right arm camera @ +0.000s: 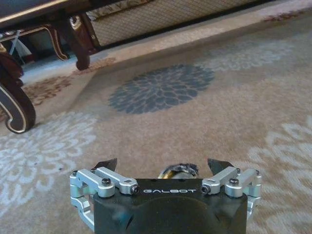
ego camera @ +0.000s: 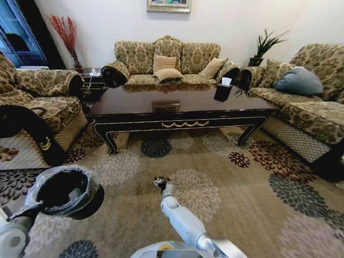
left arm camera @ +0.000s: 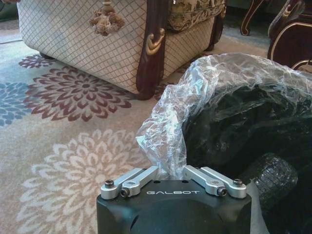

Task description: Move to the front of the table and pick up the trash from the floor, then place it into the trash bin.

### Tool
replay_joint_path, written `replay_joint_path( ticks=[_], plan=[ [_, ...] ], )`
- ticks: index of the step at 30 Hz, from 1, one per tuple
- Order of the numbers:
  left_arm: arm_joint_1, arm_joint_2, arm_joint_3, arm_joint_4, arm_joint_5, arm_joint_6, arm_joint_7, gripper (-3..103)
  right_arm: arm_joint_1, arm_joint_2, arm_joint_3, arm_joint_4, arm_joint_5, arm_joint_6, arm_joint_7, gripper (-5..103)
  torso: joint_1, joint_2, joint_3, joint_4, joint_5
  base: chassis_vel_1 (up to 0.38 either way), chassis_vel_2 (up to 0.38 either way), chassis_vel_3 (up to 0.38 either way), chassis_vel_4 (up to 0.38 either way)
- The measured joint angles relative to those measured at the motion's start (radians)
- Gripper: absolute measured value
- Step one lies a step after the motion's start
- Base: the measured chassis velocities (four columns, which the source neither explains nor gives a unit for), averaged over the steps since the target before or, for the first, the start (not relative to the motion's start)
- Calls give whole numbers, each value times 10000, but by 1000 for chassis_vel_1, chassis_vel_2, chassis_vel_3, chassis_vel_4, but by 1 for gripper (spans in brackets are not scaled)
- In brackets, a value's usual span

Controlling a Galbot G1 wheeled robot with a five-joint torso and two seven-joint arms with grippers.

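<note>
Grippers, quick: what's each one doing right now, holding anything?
Left gripper: shut on the bin's plastic bag, at the rim.
Right gripper: low over the floor, fingers around a small shiny piece of trash; open, not holding it.

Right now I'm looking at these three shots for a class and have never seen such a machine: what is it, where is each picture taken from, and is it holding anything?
It is a wheeled robot with two arms. The wide picture comes from a camera on its head, looking down at the carpet before the long dark table. The other two come from cameras on its wrists. The left gripper grips the plastic liner of the black trash bin, which shows at the robot's left. The right gripper reaches low over the carpet, fingers spread, with a small shiny piece of trash between them, not yet clamped. On the table stands a black tissue box.
</note>
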Motion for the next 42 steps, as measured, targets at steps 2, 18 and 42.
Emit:
replay_joint_path(
  ticks=[2, 18, 42],
  plan=[
    [8, -11, 12, -26, 2, 0, -5, 2, 15, -1, -56, -39, 69, -45, 131, 100, 0, 0, 0, -1, 0, 0, 0, 0, 0],
    [32, -143, 71, -46, 101, -10, -18, 2, 171, -6, -563, -694, 38, 205, -25, 100, 0, 0, 0, 0, -1, 0, 0, 0, 0],
    [-56, -310, 307, -62, 222, -11, -48, 2, -38, -6, -691, -529, -260, 570, -372, 100, 0, 0, 1, -1, -1, 0, 0, 0, 0]
  ],
)
